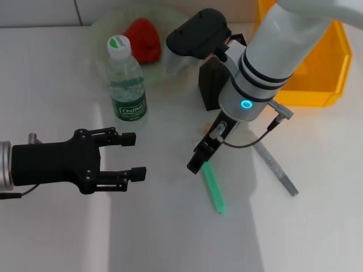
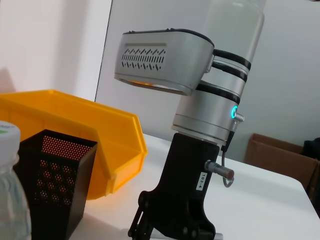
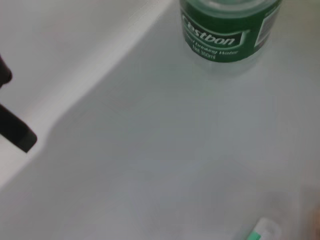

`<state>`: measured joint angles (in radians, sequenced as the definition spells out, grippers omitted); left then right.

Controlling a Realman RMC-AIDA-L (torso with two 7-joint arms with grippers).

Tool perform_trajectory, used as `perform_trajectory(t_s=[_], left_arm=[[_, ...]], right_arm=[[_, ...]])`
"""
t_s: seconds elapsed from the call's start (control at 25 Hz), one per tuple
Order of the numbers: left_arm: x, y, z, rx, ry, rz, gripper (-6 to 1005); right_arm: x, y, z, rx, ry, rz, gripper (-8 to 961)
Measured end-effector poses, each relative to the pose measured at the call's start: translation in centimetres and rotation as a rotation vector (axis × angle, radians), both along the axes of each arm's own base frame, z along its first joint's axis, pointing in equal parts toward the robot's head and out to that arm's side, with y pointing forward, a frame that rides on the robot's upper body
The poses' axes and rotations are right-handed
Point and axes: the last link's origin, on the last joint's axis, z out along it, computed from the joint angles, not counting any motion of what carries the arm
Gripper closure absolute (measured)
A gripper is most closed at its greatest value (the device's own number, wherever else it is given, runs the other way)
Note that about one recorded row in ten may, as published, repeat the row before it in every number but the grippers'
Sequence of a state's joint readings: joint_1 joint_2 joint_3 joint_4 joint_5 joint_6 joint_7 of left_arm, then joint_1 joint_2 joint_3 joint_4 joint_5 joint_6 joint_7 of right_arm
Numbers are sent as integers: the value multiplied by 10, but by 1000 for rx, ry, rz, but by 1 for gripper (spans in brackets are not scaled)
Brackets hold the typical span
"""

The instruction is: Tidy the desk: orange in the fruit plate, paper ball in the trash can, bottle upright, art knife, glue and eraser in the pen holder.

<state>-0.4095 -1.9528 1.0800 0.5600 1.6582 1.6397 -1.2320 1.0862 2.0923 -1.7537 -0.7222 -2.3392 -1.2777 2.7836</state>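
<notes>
The bottle (image 1: 127,79) stands upright with its green label, just in front of the fruit plate (image 1: 102,25). A red pepper (image 1: 143,38) lies in that plate. My left gripper (image 1: 135,156) is open and empty, raised over the table, in front of the bottle and a little to its left. My right gripper (image 1: 197,163) hangs over the upper end of a green glue stick (image 1: 214,188) lying flat. A grey art knife (image 1: 276,165) lies to the right of it. The pen holder (image 1: 211,85) is partly hidden behind my right arm. The trash can (image 1: 317,68) stands at the back right. Paper ball and eraser are out of view.
The pen holder (image 2: 55,180) stands close beside the trash can (image 2: 75,115) in the left wrist view, with the bottle (image 2: 10,200) at the edge. A cable loops from my right wrist over the art knife. A cardboard box (image 2: 280,155) sits beyond the table.
</notes>
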Motion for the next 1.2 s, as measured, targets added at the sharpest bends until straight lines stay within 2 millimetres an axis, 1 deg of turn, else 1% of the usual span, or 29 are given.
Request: perform_trajectory(t_s=[0.48, 1.2], left_arm=[[1, -1, -2, -2, -4, 2, 199], [2, -2, -5, 1, -8, -5, 199]], right_arm=[[3, -5, -10, -13, -7, 20, 260], [3, -8, -13, -26, -29, 47, 291]])
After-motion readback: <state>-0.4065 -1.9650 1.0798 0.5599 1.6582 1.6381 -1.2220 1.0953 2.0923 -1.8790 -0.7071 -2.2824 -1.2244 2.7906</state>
